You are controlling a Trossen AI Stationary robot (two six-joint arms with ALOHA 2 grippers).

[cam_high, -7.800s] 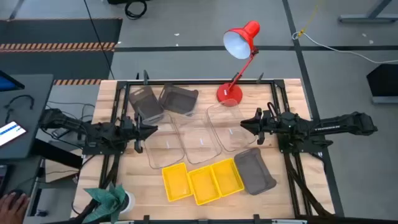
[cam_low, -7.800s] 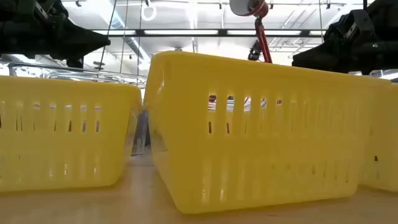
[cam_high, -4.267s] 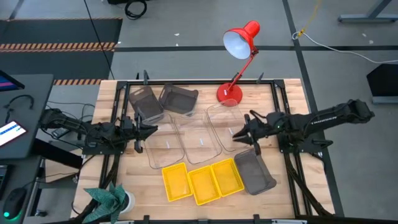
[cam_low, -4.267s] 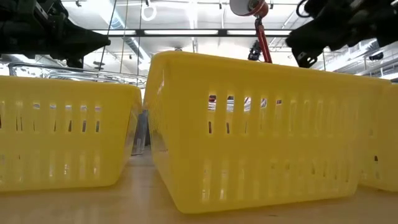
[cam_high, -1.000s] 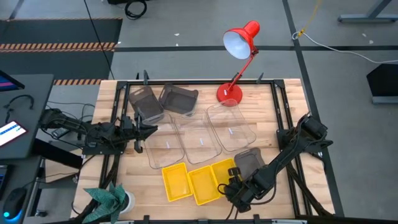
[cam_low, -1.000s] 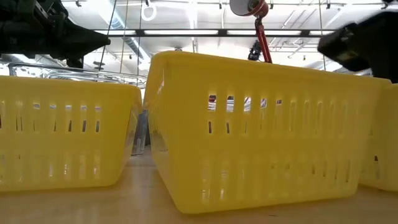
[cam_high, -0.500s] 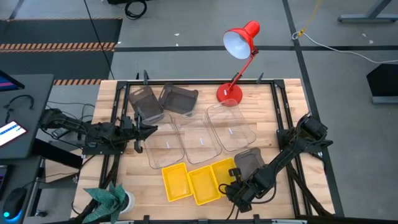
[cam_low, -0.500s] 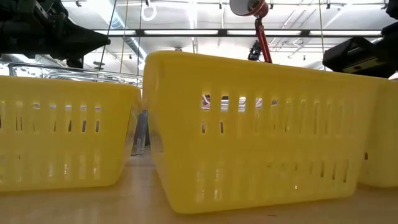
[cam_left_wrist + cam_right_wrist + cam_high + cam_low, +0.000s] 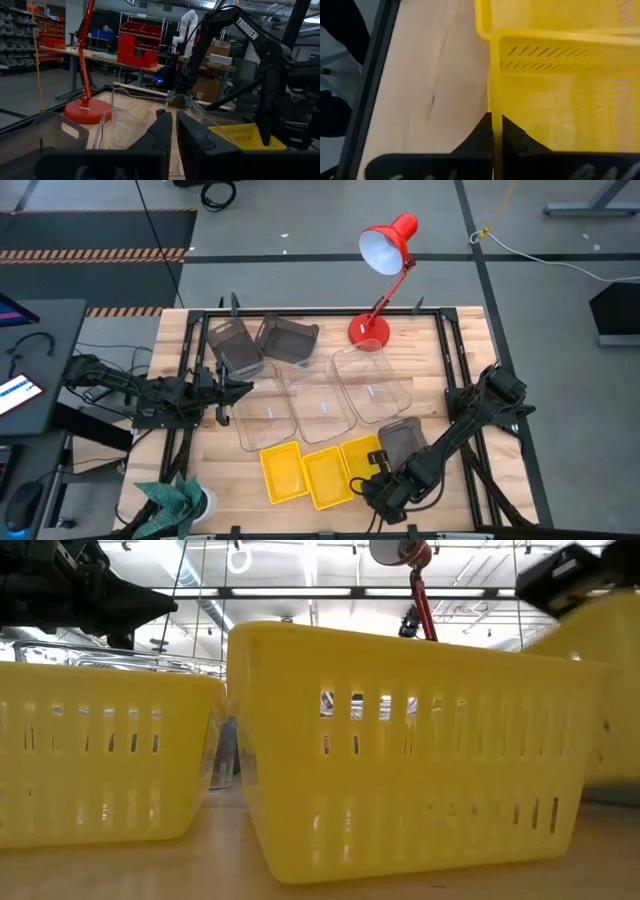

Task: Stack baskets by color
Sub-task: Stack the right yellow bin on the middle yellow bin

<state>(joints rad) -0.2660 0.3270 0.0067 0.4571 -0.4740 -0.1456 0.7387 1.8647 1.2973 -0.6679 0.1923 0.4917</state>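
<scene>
At the left edge of the high view, the left gripper (image 9: 243, 389) hovers mid-table with its fingers nearly together on nothing, waiting beside the clear baskets (image 9: 320, 402), three side by side at centre frame. Above them, upper left of centre, sit two grey baskets (image 9: 262, 342); the third grey basket (image 9: 404, 442) lies lower right of centre. Along the bottom, three yellow baskets in a row: left one (image 9: 281, 473), middle one (image 9: 325, 476), and the right one (image 9: 362, 456). Here's the action: the right gripper (image 9: 381, 480) is down at the bottom, pinched shut on the near wall of that right yellow basket, and the wrist view shows the fingers (image 9: 482, 136) clamped either side of the rim. In the low view it rides tilted at the right edge, apparently coming off the wood. So the step looks like the first yellow pick. Next it needs a clean lift, a short carry left, then squaring over the middle yellow basket before lowering, or the rim will catch.
</scene>
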